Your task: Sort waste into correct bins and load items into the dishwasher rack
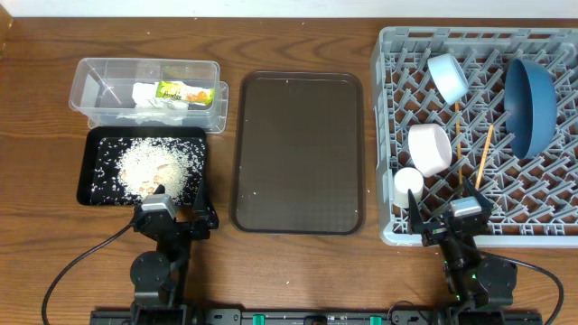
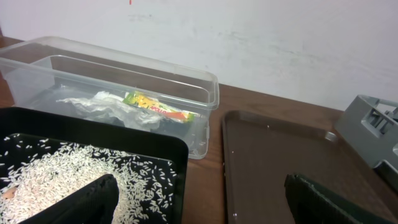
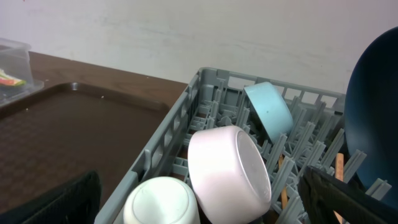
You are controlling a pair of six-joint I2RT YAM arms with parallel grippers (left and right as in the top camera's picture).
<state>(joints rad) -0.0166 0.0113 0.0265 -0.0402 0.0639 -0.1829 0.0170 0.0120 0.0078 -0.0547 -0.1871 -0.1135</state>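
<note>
The grey dishwasher rack (image 1: 390,135) at right holds the dark blue bowl (image 1: 530,104), light blue bowl (image 1: 447,77), white bowl (image 1: 430,149), white cup (image 1: 408,185) and two chopsticks (image 1: 484,156). The clear tub (image 1: 90,86) holds the tissue (image 1: 158,106) and the yellow-green wrapper (image 1: 176,92). The black tray (image 1: 95,144) holds rice scraps (image 1: 153,164). My left gripper (image 1: 173,219) is open and empty at the black tray's near right corner. My right gripper (image 1: 452,221) is open and empty at the rack's near edge, nearer me than the cup (image 3: 158,202) and white bowl (image 3: 230,171).
A large brown serving tray (image 1: 298,153) lies between the bins and the rack, with a few rice grains on it. It also shows in the left wrist view (image 2: 280,162). A white wall runs along the table's far edge.
</note>
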